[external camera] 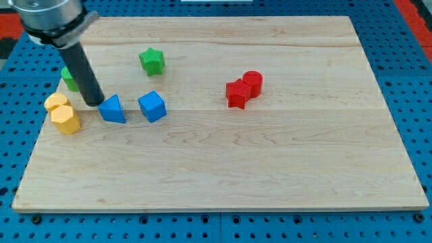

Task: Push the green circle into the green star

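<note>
1. Across nearly the whole view lies a pale wooden board, resting on a blue pegboard surface dotted with holes; no writing or label can be read anywhere.
2. Above the board's left end hangs the arm's grey housing, from which the dark rod runs straight down; there are no fingers, only my tip, resting on the board.
3. Near the board's middle, towards its right, two red blocks touch: a red star and a red cylinder just behind it.
4. At the board's left edge sit two yellow blocks, touching, the front one a hexagon, the other's shape unclear.
5. Just right of my tip stands a blue triangle, and beside that a blue cube.
6. The green star sits towards the board's top left.
7. The green circle, probably round though half hidden by the rod, lies well apart from the star, just behind the rod near the board's left edge.
</note>
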